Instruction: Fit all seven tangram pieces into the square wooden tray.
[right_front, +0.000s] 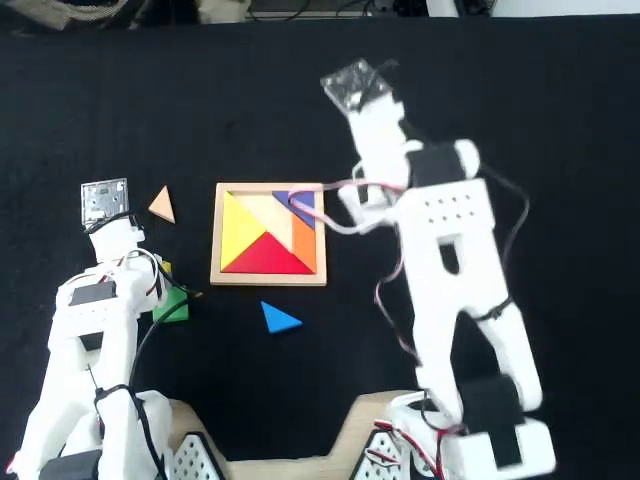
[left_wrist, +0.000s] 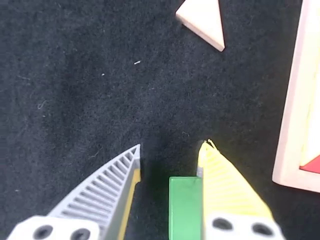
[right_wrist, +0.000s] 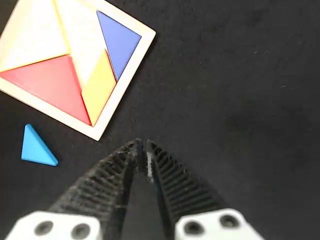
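Green wooden block sat between my left gripper's parted fingers, at 8 o'clock from the square wooden tray; my right gripper was closed, empty, at its 3 o'clock

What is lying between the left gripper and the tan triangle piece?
The stretch from the left gripper to the tan triangle is bare black cloth, as the left wrist view shows.
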